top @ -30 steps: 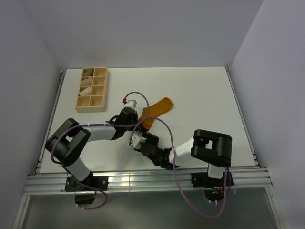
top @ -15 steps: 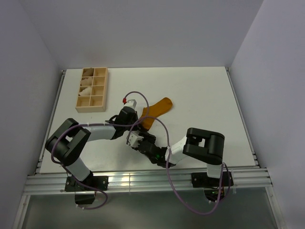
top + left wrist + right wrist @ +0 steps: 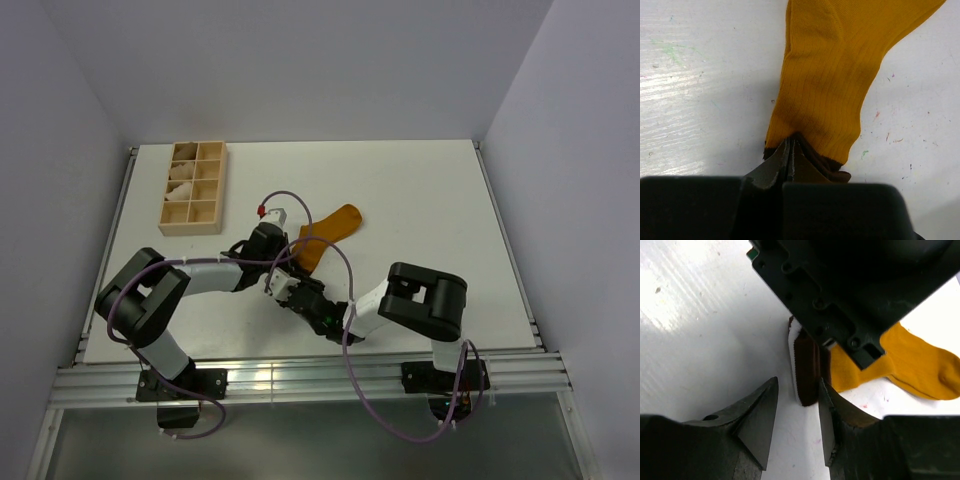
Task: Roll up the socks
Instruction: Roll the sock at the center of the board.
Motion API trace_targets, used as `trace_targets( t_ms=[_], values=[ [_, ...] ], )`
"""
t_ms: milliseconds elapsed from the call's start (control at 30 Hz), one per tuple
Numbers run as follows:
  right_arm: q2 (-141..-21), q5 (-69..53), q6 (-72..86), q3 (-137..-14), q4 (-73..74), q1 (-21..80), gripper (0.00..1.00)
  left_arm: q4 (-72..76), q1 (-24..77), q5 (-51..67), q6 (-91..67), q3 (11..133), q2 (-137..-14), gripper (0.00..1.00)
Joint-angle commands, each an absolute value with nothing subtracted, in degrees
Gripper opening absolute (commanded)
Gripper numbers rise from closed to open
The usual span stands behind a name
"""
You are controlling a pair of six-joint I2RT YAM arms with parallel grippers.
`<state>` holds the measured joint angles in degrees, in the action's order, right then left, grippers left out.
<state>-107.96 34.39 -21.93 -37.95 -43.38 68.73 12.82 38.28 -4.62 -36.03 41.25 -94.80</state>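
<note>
Two pincers meet: our left pincer point(image 3: 790, 155) is clamped shut on the mustard sock point(image 3: 830, 85) at its brown cuff point(image 3: 826, 167), our right pincer point(image 3: 797, 385) half-open around that cuff, so we'd close squarely before rolling.

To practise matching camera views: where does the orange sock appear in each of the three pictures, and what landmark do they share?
Top view: the sock lies mid-table, just beyond both arms' tips.
Left wrist: it fills the upper centre, its brown cuff pinched in the shut left gripper.
Right wrist: it lies right of centre, cuff just ahead of the open right gripper.
Shared landmark: the left gripper at the sock's cuff end.
</note>
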Motion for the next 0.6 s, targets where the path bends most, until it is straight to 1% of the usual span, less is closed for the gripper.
trace_targets(
  t_ms=[0,200,300,400,500,567],
  values=[
    [-110.4,32.3,-20.1,-39.3,-41.9,67.9,0.45,7.0,38.4,-1.9,-34.8,41.5,-96.9,0.0],
    [-111.1,31.5,-19.3,-40.1,-40.3,67.0,0.36,7.2,38.3,-0.9,-35.1,41.1,-96.4,0.0],
    [-110.9,30.7,-18.3,-40.2,-39.1,66.5,0.3,7.5,38.1,-0.5,-35.2,41.0,-96.2,0.0],
    [-110.7,29.4,-17.4,-40.4,-37.6,65.9,0.22,7.9,37.8,0.6,-35.3,40.7,-96.0,0.0],
    [-110.4,28.5,-16.5,-40.7,-36.6,65.4,0.19,7.8,37.5,1.1,-35.4,40.8,-95.8,0.0],
    [-110.3,27.5,-16.0,-40.9,-35.8,65.2,0.13,7.7,37.4,1.1,-35.6,40.7,-95.5,0.0]
  ],
)
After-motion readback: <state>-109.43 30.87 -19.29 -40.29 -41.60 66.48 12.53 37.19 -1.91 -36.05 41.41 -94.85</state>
